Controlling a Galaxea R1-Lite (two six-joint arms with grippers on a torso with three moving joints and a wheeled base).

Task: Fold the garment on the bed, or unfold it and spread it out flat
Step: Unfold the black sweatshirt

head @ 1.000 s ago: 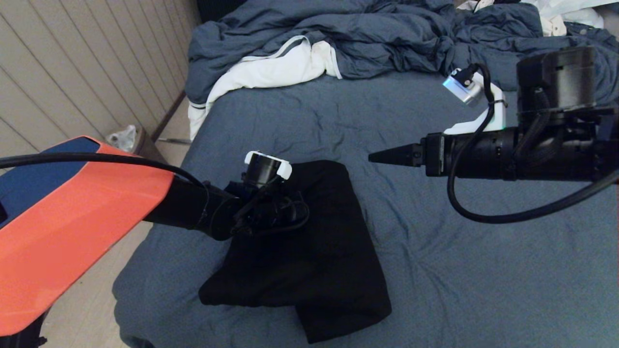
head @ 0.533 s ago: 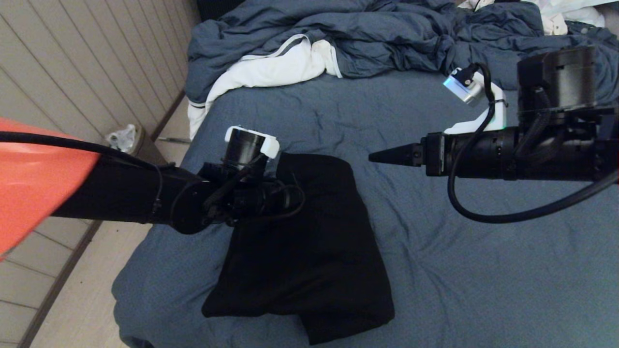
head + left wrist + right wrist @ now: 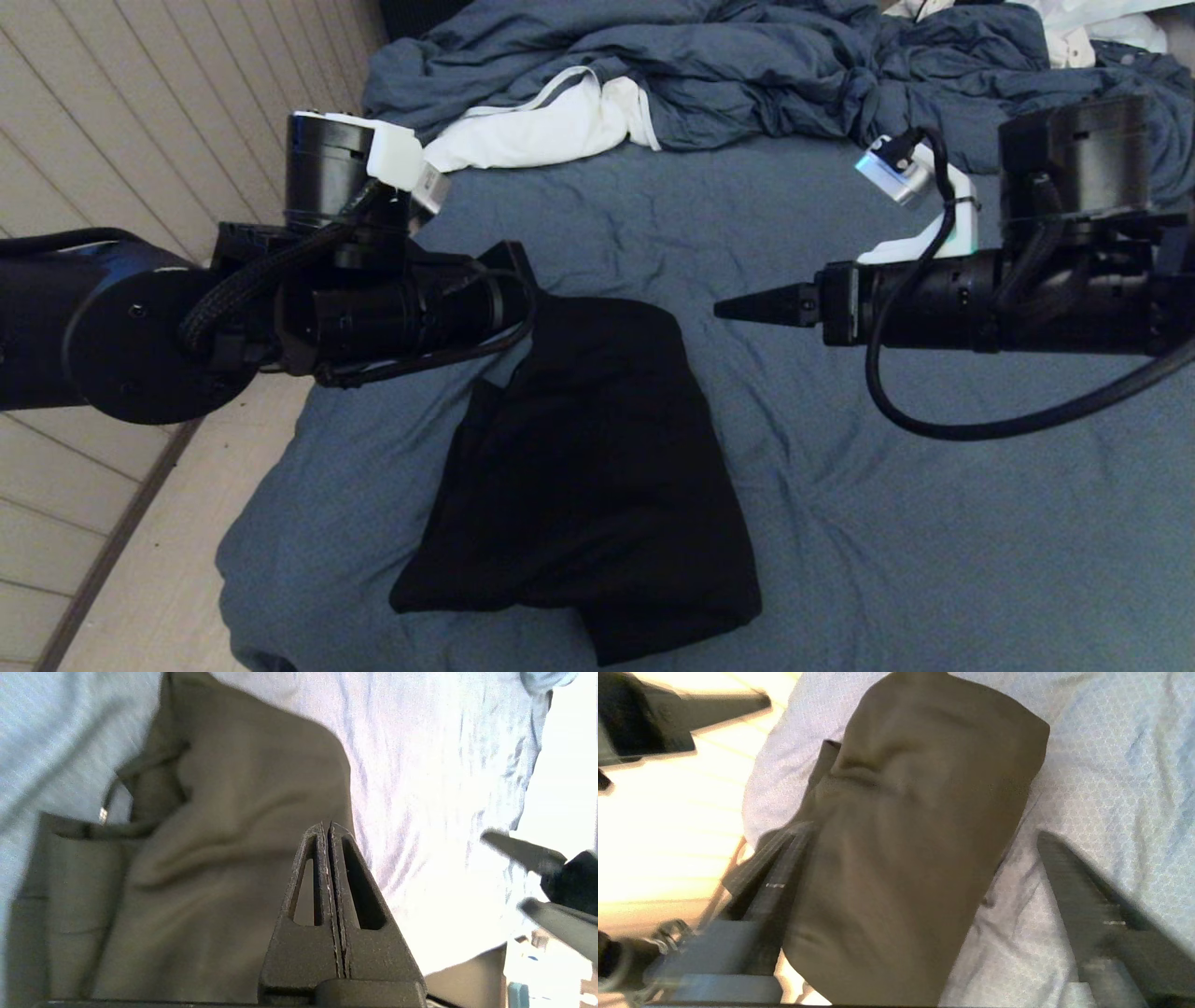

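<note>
As before, garment (image 3: pixel 588 467) folded; left arm (image 3: pixel 373 308) raised.

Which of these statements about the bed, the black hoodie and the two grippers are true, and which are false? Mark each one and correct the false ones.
1. The black hoodie lies folded into a compact bundle on the bed. True.
2. The left gripper is wide open. False: its fingers are pressed together, with nothing between them.
3. The right gripper has its fingers spread apart. True.
4. The right gripper is clamped on the hoodie. False: it holds nothing and hangs over the sheet beside the hoodie.
5. A white cloth lies by the rumpled comforter at the far end of the bed. True.
</note>
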